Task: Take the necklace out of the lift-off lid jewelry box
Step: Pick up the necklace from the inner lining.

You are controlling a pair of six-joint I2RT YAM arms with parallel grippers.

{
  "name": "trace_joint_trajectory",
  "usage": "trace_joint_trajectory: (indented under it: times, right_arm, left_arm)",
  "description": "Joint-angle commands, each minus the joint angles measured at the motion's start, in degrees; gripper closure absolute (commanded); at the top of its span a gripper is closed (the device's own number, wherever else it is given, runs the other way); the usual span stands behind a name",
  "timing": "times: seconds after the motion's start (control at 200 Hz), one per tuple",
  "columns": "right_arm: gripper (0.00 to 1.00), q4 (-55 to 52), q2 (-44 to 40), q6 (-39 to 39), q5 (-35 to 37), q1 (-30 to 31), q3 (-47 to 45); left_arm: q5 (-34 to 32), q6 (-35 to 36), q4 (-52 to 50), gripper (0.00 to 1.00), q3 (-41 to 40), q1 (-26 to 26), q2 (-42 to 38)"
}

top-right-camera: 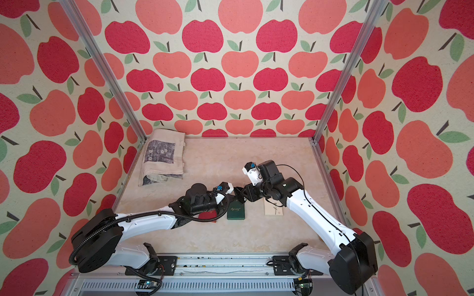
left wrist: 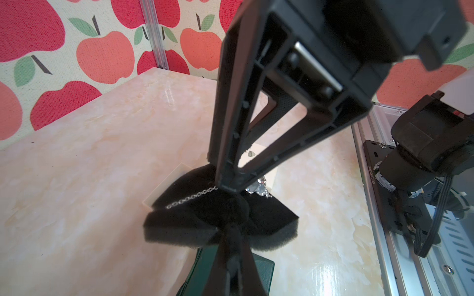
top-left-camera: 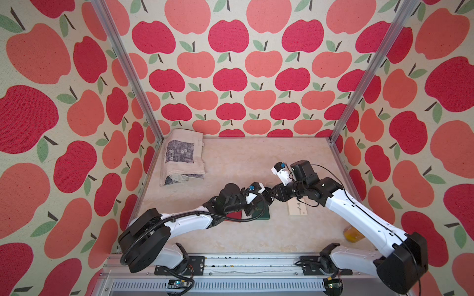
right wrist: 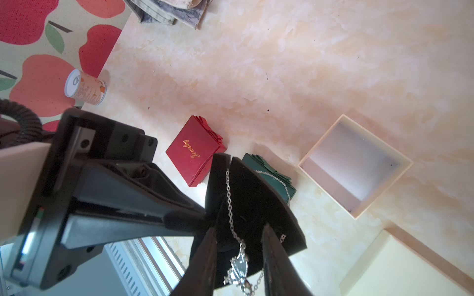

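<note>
1. Both top views: left end effector (top-right-camera: pixel 234 196) and right end effector (top-right-camera: pixel 242 197) meet near a green box (top-right-camera: pixel 236 211) on the worktop (top-right-camera: pixel 230 159).
2. Left wrist: left end effector (left wrist: pixel 230 235) pinches a black foam pad (left wrist: pixel 195 217) bearing the necklace (left wrist: pixel 191 197).
3. Right wrist: right end effector (right wrist: pixel 242 258), narrowly parted, straddles the pendant (right wrist: pixel 239 266).

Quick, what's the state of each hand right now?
Left hand: closed, pinching the black foam pad.
Right hand: open, jaws either side of the necklace pendant, not gripping it.
</note>
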Motion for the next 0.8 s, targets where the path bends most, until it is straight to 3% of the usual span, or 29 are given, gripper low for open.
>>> trace_joint_trajectory:
  times: [0.0,0.795]
  right_arm:
    - [0.69,-2.49,-1.57,-1.86,-2.02,-0.34,-0.95]
    - [0.75,-4.71,-0.21,-0.86,1.27,3.18,-1.38]
  left_arm:
    - [1.37,1.56,-0.98,1.00,-0.54,-0.35,-1.34]
    - [0.48,1.83,-0.39,1.00,-0.96,-0.32,-1.69]
